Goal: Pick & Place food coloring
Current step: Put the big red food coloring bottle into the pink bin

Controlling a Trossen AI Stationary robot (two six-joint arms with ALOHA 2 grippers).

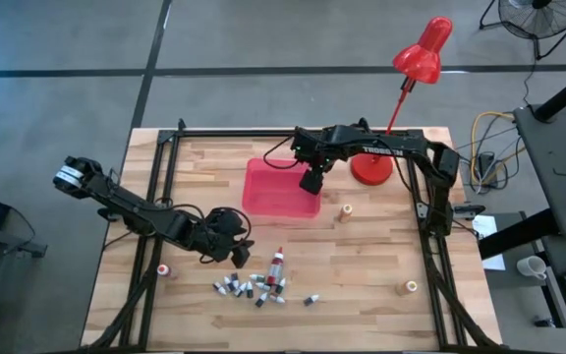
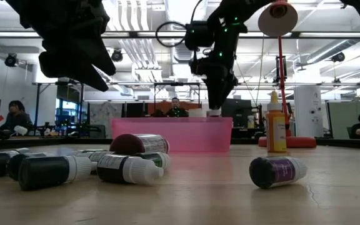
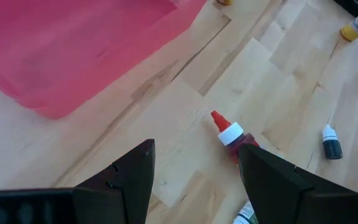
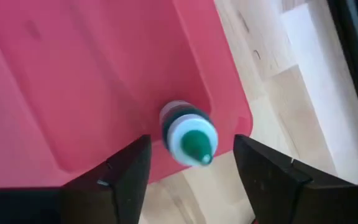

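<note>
Dropping between your right gripper's (image 4: 188, 171) wide fingers, the green-capped bottle (image 4: 188, 138) may bounce off the tray (image 4: 73, 81) rim.

Grey concrete floor (image 1: 263, 39), standing fan (image 1: 538, 20), ceiling strip lights (image 2: 142, 34), seated people (image 2: 14, 119) behind.

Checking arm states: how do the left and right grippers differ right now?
The left gripper hangs over bare wood beside the bottle pile; the right gripper is over the red tray. Nothing sits between the left gripper's fingers; a green-tipped bottle sits between the right gripper's, ungripped. Both are open.
</note>
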